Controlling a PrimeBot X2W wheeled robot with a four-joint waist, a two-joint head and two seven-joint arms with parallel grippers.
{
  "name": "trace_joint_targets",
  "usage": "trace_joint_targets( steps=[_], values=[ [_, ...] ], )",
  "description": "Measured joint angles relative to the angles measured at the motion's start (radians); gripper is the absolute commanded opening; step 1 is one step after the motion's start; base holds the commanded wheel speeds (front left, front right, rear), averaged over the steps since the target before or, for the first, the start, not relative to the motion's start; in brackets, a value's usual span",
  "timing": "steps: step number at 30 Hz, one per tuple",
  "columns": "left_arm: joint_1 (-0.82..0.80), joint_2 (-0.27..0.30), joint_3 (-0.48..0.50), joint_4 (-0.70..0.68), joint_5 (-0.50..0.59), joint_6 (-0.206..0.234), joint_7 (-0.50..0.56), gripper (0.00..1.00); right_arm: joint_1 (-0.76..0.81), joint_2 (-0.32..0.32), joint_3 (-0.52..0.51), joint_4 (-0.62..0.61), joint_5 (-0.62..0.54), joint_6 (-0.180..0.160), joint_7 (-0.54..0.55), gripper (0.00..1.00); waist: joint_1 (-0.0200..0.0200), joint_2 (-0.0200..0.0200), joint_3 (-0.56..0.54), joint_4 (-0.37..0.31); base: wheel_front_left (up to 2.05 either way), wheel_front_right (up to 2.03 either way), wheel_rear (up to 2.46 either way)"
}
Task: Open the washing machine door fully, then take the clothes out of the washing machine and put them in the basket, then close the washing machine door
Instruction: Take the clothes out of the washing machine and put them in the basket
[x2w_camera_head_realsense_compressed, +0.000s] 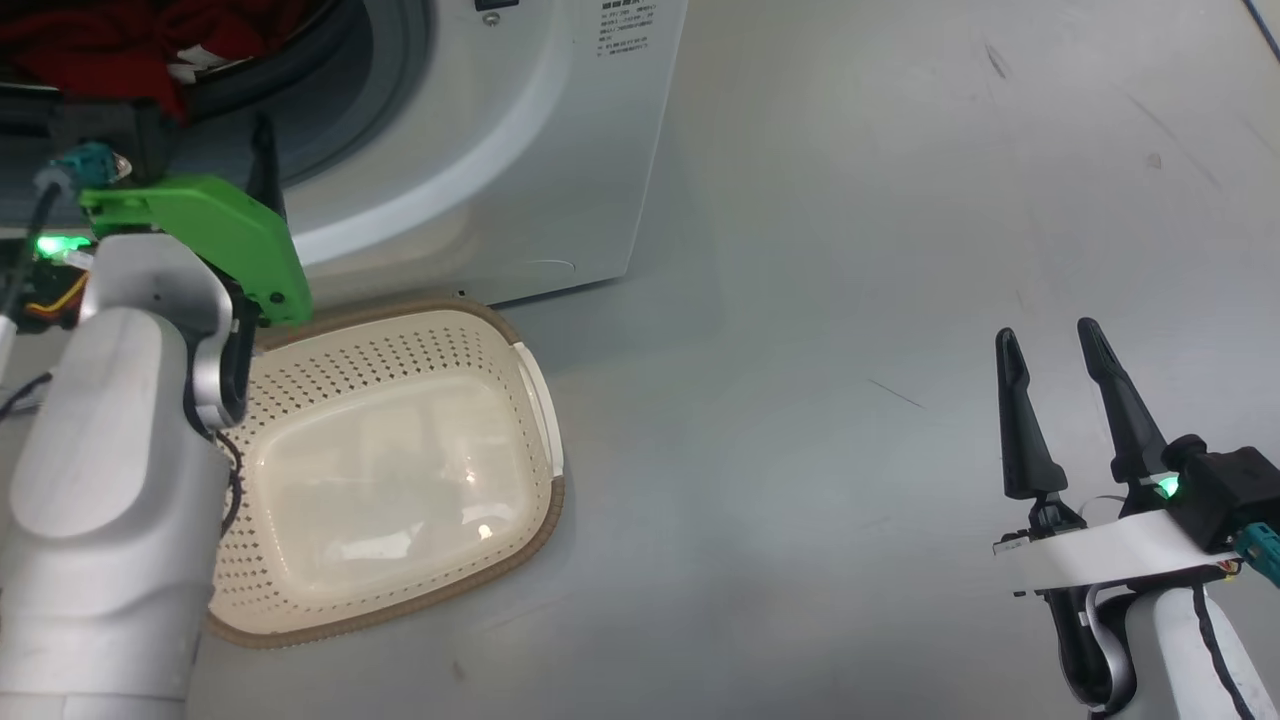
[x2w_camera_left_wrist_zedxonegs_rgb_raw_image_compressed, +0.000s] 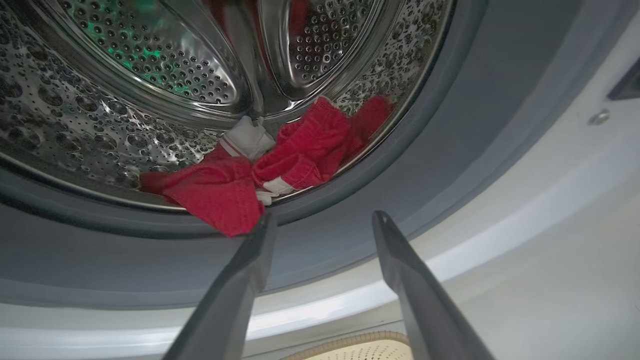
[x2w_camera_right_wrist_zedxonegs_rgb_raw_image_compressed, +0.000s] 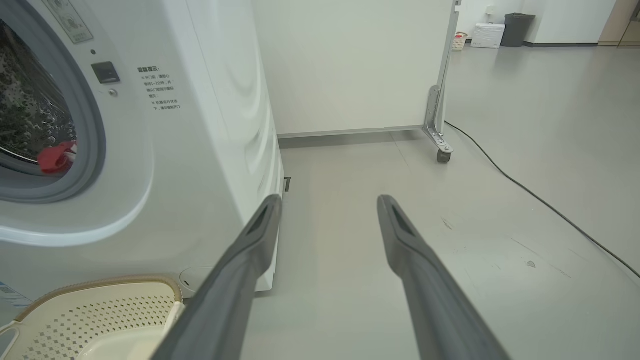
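The white washing machine (x2w_camera_head_realsense_compressed: 520, 150) stands with its round opening uncovered; its door is out of view. Red clothes (x2w_camera_left_wrist_zedxonegs_rgb_raw_image_compressed: 280, 160) with white bands lie at the front of the steel drum (x2w_camera_left_wrist_zedxonegs_rgb_raw_image_compressed: 75, 115), and one red flap hangs over the grey gasket (x2w_camera_left_wrist_zedxonegs_rgb_raw_image_compressed: 350, 235). My left gripper (x2w_camera_left_wrist_zedxonegs_rgb_raw_image_compressed: 324, 219) is open just outside the gasket, its left fingertip close to that flap and nothing between the fingers. The cream basket (x2w_camera_head_realsense_compressed: 548, 515) sits empty on the floor below the opening. My right gripper (x2w_camera_head_realsense_compressed: 1050, 345) is open low at the right, far from the machine.
A pale partition on castors (x2w_camera_right_wrist_zedxonegs_rgb_raw_image_compressed: 440, 150) stands behind the machine's right side. A black cable (x2w_camera_right_wrist_zedxonegs_rgb_raw_image_compressed: 540, 200) runs over the grey floor. A dark bin (x2w_camera_right_wrist_zedxonegs_rgb_raw_image_compressed: 517, 29) and a white box stand far back. My left forearm (x2w_camera_head_realsense_compressed: 110, 480) overlaps the basket's left edge.
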Motion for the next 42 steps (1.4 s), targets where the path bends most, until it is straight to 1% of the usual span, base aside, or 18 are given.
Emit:
trace_joint_targets(
  steps=[4, 9, 10, 17, 19, 28, 31, 39, 42],
  values=[
    [-0.06, 0.025, 0.019, 0.013, -0.002, 0.0, 0.047, 1.0, -0.025, 0.002, 0.008, 0.002, 0.013, 0.0, 0.0, 1.0, 0.0, 0.0, 0.031, -0.015, 0.0, 0.0, 0.0],
    [-0.12, 0.072, 0.043, 0.045, -0.012, -0.001, 0.111, 1.0, -0.047, 0.004, 0.016, 0.008, 0.028, 0.001, 0.0, 1.0, 0.0, 0.0, 0.063, -0.039, 0.0, 0.0, 0.0],
    [-0.128, 0.077, 0.053, 0.051, -0.018, -0.008, 0.12, 1.0, -0.052, 0.005, 0.018, 0.013, 0.031, 0.001, 0.0, 1.0, 0.0, 0.0, 0.068, -0.044, 0.0, 0.0, 0.0],
    [-0.181, 0.12, 0.079, 0.087, -0.038, -0.013, 0.179, 1.0, -0.077, 0.009, 0.027, 0.028, 0.042, 0.004, 0.0, 1.0, 0.0, 0.0, 0.103, -0.083, 0.0, 0.0, 0.0],
    [-0.198, 0.132, 0.089, 0.094, -0.038, -0.013, 0.191, 1.0, -0.082, 0.01, 0.029, 0.029, 0.044, 0.01, 0.0, 1.0, 0.0, 0.0, 0.113, -0.094, 0.0, 0.0, 0.0],
    [-0.288, 0.169, 0.099, 0.098, -0.043, -0.013, 0.239, 1.0, -0.103, 0.015, 0.039, 0.036, 0.066, 0.01, 0.0, 1.0, 0.0, 0.0, 0.165, -0.13, 0.0, 0.0, 0.0],
    [-0.321, 0.191, 0.104, 0.099, -0.025, -0.012, 0.246, 1.0, -0.116, 0.016, 0.039, 0.04, 0.088, 0.01, 0.0, 1.0, 0.0, 0.0, 0.196, -0.147, 0.0, 0.0, 0.0],
    [-0.382, 0.221, 0.113, 0.109, 0.006, -0.007, 0.288, 1.0, -0.152, 0.02, 0.035, 0.041, 0.105, 0.01, 0.0, 1.0, 0.0001, 0.0, 0.259, -0.175, 0.0, 0.0, 0.0],
    [-0.394, 0.223, 0.119, 0.12, 0.015, 0.001, 0.294, 1.0, -0.162, 0.02, 0.03, 0.041, 0.107, 0.01, 0.0, 1.0, 0.0001, 0.0, 0.278, -0.181, 0.0, 0.0, 0.0]
  ],
)
